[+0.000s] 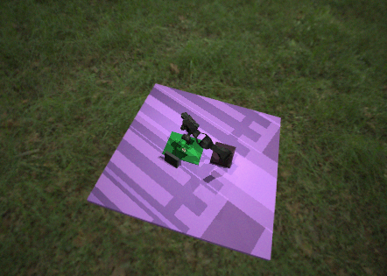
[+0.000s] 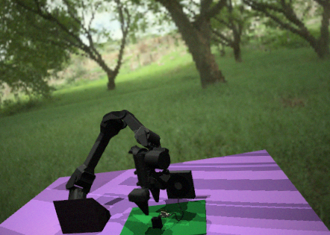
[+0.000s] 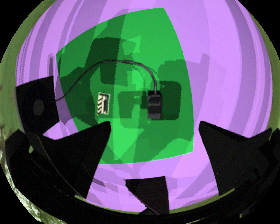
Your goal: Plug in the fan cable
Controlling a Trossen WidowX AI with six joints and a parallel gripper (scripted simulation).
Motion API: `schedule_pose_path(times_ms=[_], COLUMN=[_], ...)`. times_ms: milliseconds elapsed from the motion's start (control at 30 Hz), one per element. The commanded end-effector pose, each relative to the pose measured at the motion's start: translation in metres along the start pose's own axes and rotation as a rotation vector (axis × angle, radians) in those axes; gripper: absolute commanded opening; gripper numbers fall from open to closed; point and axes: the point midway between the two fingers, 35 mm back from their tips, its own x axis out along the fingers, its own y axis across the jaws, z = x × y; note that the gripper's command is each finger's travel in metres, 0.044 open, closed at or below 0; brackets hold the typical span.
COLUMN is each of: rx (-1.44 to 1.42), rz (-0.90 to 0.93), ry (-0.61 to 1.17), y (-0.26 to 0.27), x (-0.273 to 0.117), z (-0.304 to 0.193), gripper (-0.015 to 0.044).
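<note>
The green board (image 1: pixel 194 155) (image 2: pixel 198 211) (image 3: pixel 161 35) lies on the table. In the wrist view the black plug (image 2: pixel 157 222) (image 3: pixel 155 106) sits on the board, to the right of the pale four-pin header (image 2: pixel 164 213) (image 3: pixel 103 103) and apart from it. The thin cable (image 3: pixel 111 61) arcs from the plug's top to the black fan (image 1: pixel 172 159) (image 2: pixel 181 185) (image 3: pixel 38 106), which stands at the board's edge. My gripper (image 2: pixel 151 207) (image 3: pixel 156 126) is wide open and empty, above the board, its fingers either side of the plug in the wrist view. The header's pins are too small to count.
The purple striped table (image 1: pixel 236 222) (image 2: pixel 254 181) (image 3: pixel 218 30) carries everything. The arm's dark base (image 1: pixel 223 156) (image 2: pixel 80 216) (image 3: pixel 151 192) stands beside the board, opposite the fan. Shadows of the arm fall on the board.
</note>
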Motion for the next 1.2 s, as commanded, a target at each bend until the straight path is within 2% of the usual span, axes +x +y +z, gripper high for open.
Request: schedule_pose_path(times_ms=[0,1167], rx=[0.009,0.009], rz=[0.007,0.009], ry=[-0.005,-0.005], y=[-0.001,0.000], x=[0.017,0.066], z=[-0.003,-0.003], gripper=[0.0440,0.0440])
